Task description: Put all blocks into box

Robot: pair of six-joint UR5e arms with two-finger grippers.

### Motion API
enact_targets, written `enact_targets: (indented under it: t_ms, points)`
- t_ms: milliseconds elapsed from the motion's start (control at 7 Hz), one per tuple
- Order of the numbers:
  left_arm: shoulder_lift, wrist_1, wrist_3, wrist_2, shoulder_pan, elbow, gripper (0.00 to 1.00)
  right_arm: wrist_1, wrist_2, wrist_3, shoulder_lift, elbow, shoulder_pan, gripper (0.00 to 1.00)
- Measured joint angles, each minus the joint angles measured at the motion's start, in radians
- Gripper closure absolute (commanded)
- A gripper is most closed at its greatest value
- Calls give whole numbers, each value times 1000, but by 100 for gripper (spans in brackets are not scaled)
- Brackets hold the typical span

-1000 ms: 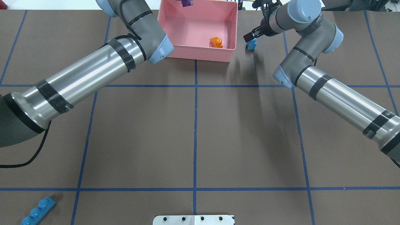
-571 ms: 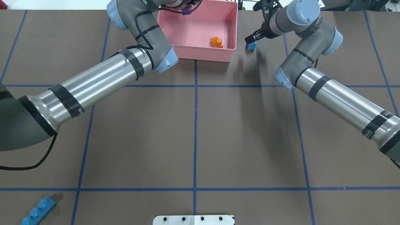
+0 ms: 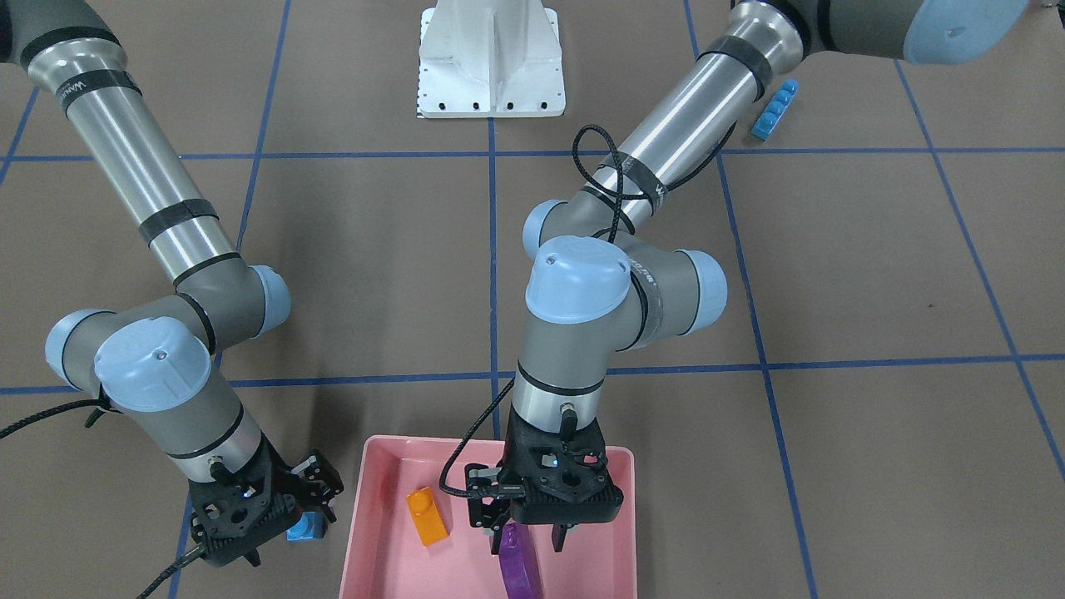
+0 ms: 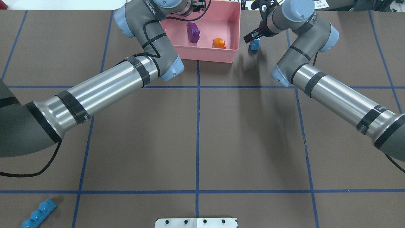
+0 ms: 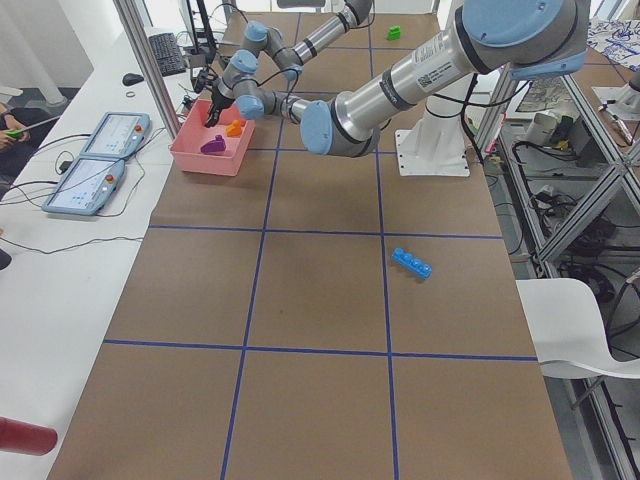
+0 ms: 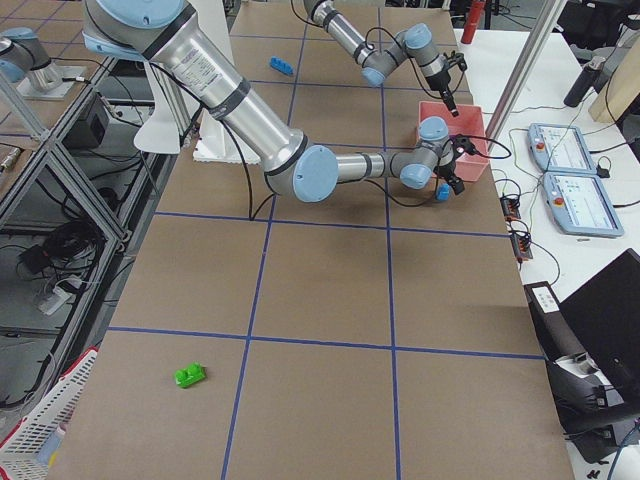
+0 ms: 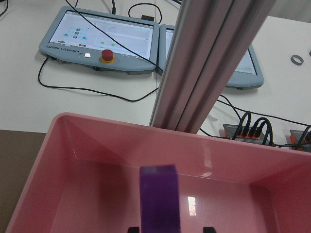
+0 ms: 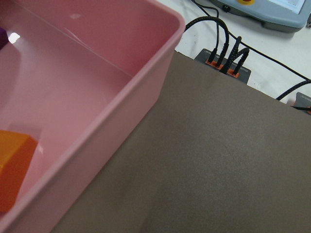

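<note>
The pink box [image 4: 205, 55] stands at the table's far edge. An orange block [image 4: 219, 42] and a purple block [image 4: 193, 31] lie inside it. My left gripper [image 3: 526, 537] hangs open just above the purple block [image 3: 517, 567]; in the left wrist view that block [image 7: 159, 199] stands free between the fingertips. My right gripper [image 3: 287, 528] is open, low beside the box's outer wall, right at the small blue block [image 4: 254, 44] on the table. The long blue block [image 4: 38, 213] lies near the robot's left. The green block [image 6: 189, 375] lies far to the robot's right.
The white metal base [image 4: 196, 222] sits at the near middle edge. Beyond the box are an aluminium post [image 7: 209, 63], control pendants [image 7: 102, 34] and cables. Blue tape lines cross the brown table.
My left gripper moved lower over the box and let go of the purple block, which now lies on the box floor. My right arm shifted slightly; the small blue block stayed put.
</note>
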Motion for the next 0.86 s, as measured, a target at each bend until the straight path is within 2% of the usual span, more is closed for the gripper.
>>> enact_targets:
  t_ms: [286, 429, 571, 714, 857]
  points:
    - [-15, -5, 1, -28, -15, -24, 0, 0, -6, 1, 4, -14, -5, 4]
    - [-13, 8, 12, -93, -37, -59, 0, 0, -6, 1, 4, -17, -6, 18]
    - [13, 63, 36, -171, -62, -139, 0, 0, -7, 6, 3, -17, -7, 62]
    - [52, 142, 60, -219, -76, -240, 0, 0, -6, 23, 3, -18, -7, 92]
    - [87, 217, 74, -241, -83, -334, 0, 0, -6, 45, 2, -18, -8, 100]
